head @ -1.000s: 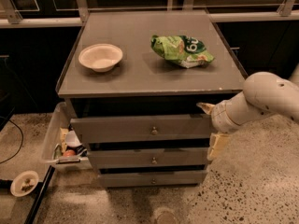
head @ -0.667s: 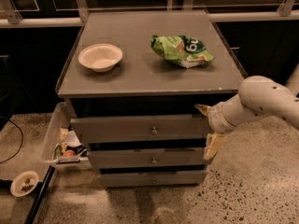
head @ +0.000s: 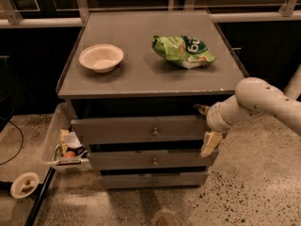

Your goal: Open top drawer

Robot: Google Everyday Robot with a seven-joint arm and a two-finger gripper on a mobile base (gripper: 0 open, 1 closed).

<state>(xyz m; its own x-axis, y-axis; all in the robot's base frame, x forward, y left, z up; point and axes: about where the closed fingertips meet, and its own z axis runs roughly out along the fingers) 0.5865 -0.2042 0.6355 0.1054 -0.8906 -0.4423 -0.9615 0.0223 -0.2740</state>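
The top drawer (head: pixel 136 129) is the widest grey front under the cabinet top, with a small brass knob (head: pixel 155 132) at its centre. It stands out slightly further than the two narrower drawer fronts below it. My gripper (head: pixel 206 126) is at the drawer's right end, reaching in from the right on a white arm. It is open, with one finger (head: pixel 201 109) above the drawer front's corner and the other (head: pixel 210 143) below it. The drawer's inside is hidden.
A cream bowl (head: pixel 101 57) and a green chip bag (head: pixel 183 51) lie on the cabinet top (head: pixel 141 79). A white bin of clutter (head: pixel 60 142) sits on the floor against the cabinet's left side. A small dish (head: pixel 24 185) and a dark pole lie on the floor at lower left.
My arm and gripper have shifted a little to the left, closer against the right end of the top drawer. The drawers, bowl and bag have not moved.
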